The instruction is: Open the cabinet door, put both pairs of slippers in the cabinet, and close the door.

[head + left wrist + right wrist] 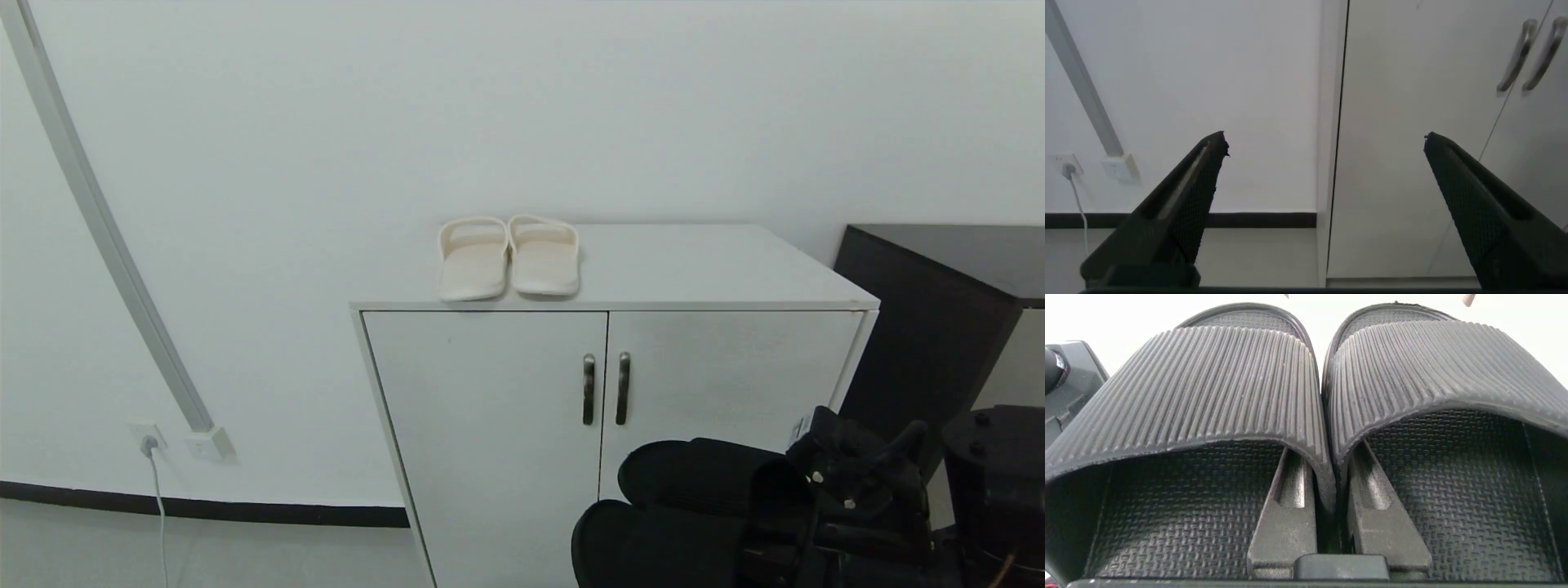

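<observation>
Lower right, black slippers [694, 482] blocking shut cabinet [490, 408] | right wrist view: right gripper [1327, 478] jaws pinching them | left gripper [1324, 140] jaws spread

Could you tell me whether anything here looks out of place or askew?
Nothing is damaged or spilled. One oddity: the right gripper clamps the black slippers while both cabinet doors are shut. The cream slippers lie neatly on top.

Slipper pair [509, 257] on cabinet [694, 269] top, frame centre; second pair [686, 514] lower right, before right door [727, 376].
</observation>
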You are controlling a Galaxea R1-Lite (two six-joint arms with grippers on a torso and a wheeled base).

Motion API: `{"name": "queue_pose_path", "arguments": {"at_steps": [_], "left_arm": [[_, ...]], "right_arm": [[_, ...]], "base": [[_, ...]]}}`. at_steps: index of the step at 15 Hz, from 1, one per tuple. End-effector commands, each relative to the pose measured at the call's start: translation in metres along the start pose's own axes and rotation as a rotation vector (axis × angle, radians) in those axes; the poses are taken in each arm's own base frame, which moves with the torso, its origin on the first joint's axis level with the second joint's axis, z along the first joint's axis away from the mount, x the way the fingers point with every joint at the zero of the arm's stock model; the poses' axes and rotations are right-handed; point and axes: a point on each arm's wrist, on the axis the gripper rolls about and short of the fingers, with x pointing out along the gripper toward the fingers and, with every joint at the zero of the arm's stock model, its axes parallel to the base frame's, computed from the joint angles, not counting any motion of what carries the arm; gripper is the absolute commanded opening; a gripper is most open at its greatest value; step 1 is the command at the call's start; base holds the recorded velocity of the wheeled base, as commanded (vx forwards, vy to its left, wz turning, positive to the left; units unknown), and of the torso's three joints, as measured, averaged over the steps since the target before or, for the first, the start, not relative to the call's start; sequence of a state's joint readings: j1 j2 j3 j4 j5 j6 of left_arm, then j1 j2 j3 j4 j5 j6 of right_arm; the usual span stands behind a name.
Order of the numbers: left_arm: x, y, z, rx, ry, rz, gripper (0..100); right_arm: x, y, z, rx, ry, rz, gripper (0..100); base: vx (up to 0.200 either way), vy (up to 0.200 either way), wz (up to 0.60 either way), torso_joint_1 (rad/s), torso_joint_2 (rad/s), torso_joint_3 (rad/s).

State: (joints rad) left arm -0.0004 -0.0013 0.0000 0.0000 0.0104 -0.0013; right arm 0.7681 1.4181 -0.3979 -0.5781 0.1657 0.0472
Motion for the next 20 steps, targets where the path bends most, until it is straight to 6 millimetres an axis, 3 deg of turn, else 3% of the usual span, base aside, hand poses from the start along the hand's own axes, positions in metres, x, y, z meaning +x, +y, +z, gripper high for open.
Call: {"name": "queue_pose_path", "arguments": {"at_steps": [1, 9, 20], "left_arm": [[0.0001, 0.0000, 0.0002, 0.000, 0.000, 0.001, 100], [0.0001, -0.0001, 0.0000, 0.010, 0.001, -0.004, 100], [-0.0004, 0.0002, 0.0043, -0.002, -0.008, 0.010, 100]], "right_arm": [[0.0008, -0.0001, -0.0006, 0.001, 0.004, 0.000, 0], [0.0005, 0.0003, -0.0005, -0.002, 0.003, 0.002, 0], [-0.0008, 0.0016, -0.0018, -0.004, 0.003, 0.004, 0]], "base": [[0.000, 0.000, 0.00, -0.134, 0.49, 0.325], [0.000, 0.000, 0.00, -0.093, 0.44, 0.335], [0.000, 0.000, 0.00, 0.000, 0.00, 0.000]]}}
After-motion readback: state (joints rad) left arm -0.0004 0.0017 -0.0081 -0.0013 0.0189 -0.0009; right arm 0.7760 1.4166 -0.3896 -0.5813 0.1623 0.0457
